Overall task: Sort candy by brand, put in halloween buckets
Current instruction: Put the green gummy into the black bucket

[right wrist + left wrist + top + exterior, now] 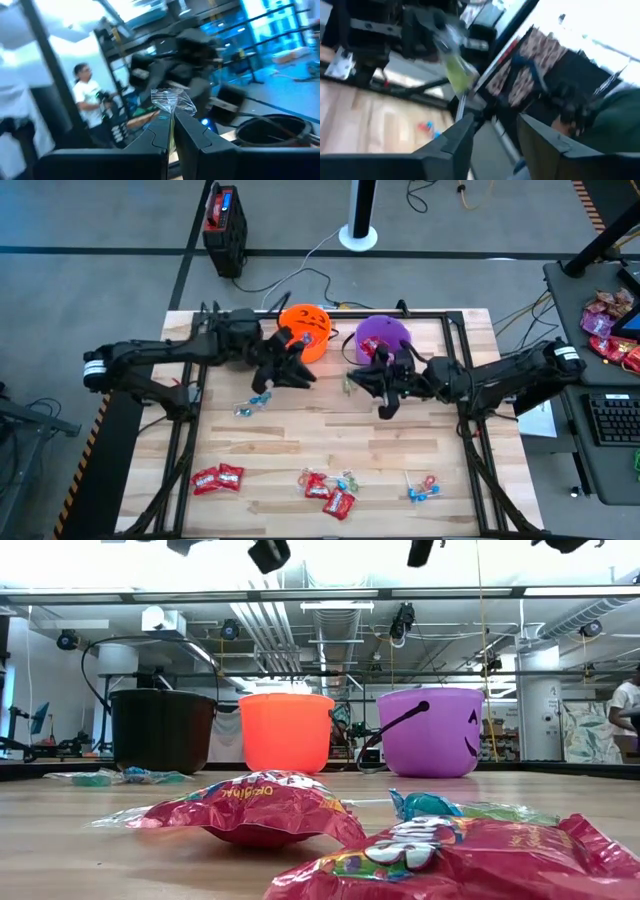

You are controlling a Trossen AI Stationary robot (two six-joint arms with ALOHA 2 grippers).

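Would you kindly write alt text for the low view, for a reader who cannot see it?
Three buckets stand in a row at the far side of a wooden table: a black bucket, an orange bucket and a purple bucket with a dark face. Red candy packets lie close to the camera, with blue-wrapped sweets behind them.

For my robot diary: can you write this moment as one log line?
left gripper: open, by orange bucket | right gripper: shut on clear wrapper, near purple bucket | candy: on table
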